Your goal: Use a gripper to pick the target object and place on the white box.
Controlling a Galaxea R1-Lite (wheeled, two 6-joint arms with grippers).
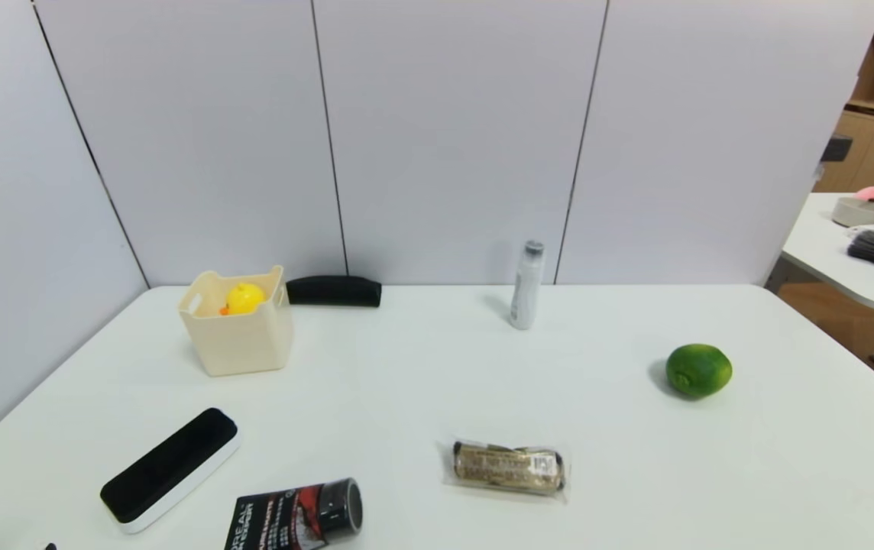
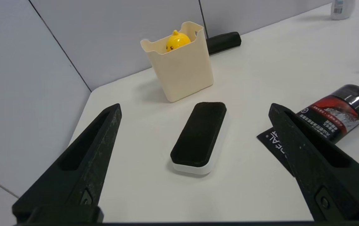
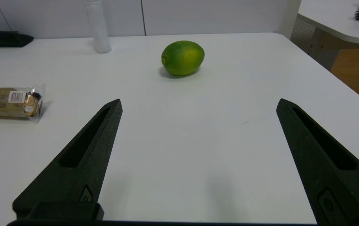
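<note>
White table, left gripper wide, empty

The duck is yellow, the tub plain cream, the lime green.

The tub is hiding the lower part of the duck and one end of the black case. The head view's lower edge is cutting off the dark tube. The left gripper is covering part of that tube in its wrist view.
</note>
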